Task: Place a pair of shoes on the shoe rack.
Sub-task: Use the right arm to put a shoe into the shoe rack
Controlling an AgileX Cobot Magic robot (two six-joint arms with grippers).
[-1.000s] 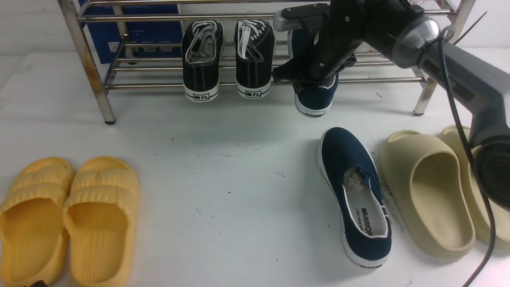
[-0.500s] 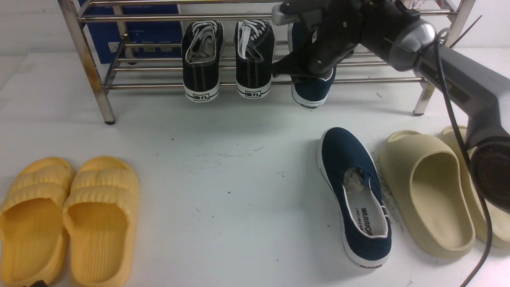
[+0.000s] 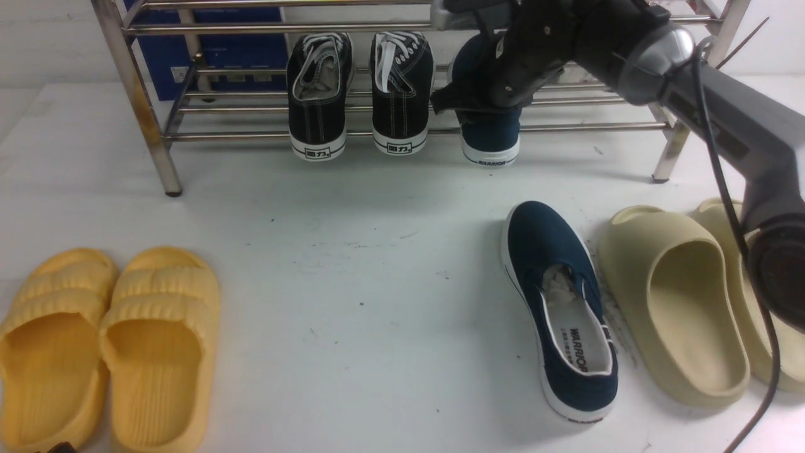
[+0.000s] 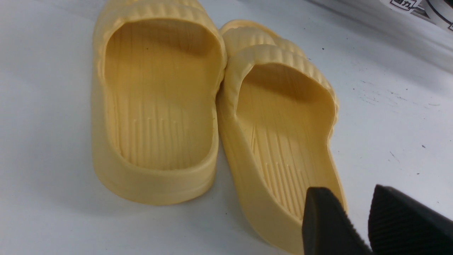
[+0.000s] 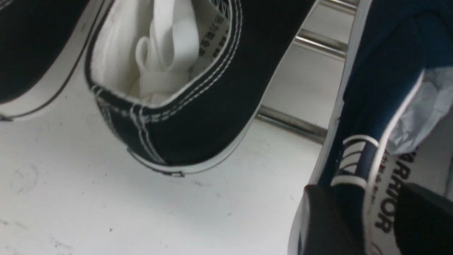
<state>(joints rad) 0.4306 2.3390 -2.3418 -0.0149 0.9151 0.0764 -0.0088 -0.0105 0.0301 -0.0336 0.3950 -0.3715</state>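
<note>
One navy slip-on shoe [image 3: 489, 135] lies on the lower bars of the steel shoe rack [image 3: 233, 133], heel hanging over the front bar, just right of the black sneakers. My right gripper [image 3: 487, 104] is at its heel. In the right wrist view that gripper [image 5: 364, 191] is open, one finger outside the heel wall and one over the "WARRIOR" insole of the shoe [image 5: 382, 71]. The other navy shoe [image 3: 560, 302] lies on the table at right. My left gripper [image 4: 348, 191] is open and empty beside a yellow slipper's heel.
Two black lace-up sneakers [image 3: 317, 88] [image 3: 401, 88] sit on the rack left of the navy shoe. Yellow slippers [image 3: 107, 340] lie at the near left, beige slippers [image 3: 676, 302] at the near right beside the loose navy shoe. A blue box [image 3: 214, 56] stands behind the rack.
The right arm pushed the navy shoe back and straight onto the rack's bars. Its jaws then opened and let go of the heel. The left gripper's side looks the same.
</note>
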